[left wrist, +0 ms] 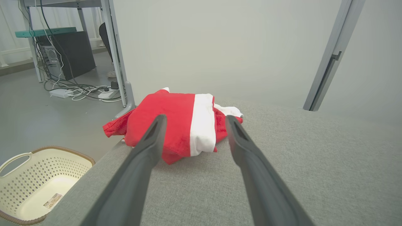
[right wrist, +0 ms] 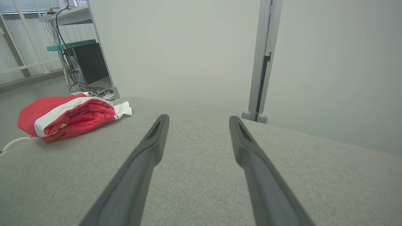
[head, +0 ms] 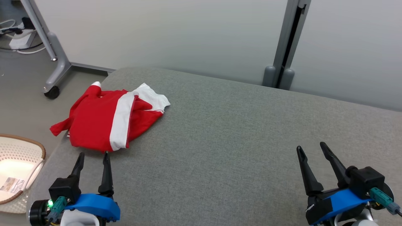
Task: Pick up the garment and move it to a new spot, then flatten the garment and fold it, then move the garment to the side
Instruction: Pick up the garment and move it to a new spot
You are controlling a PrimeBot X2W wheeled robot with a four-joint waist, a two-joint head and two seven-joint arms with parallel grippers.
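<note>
A red garment [head: 106, 121] with a white band lies crumpled at the far left edge of the grey padded surface [head: 238, 131], one corner hanging over the side. My left gripper [head: 93, 154] is open just short of its near edge, fingers pointing at it; in the left wrist view the garment [left wrist: 176, 124] sits right beyond the spread fingertips [left wrist: 158, 121]. My right gripper [head: 311, 147] is open at the lower right over bare surface, far from the garment [right wrist: 67, 116], which lies at the left of the right wrist view.
A cream perforated basket [head: 17, 169] stands on the floor left of the surface, below its edge. A wheeled grey frame leg [head: 56, 67] and cables are on the floor at the back left. Pale partition panels with a grey post [head: 284, 44] close off the far side.
</note>
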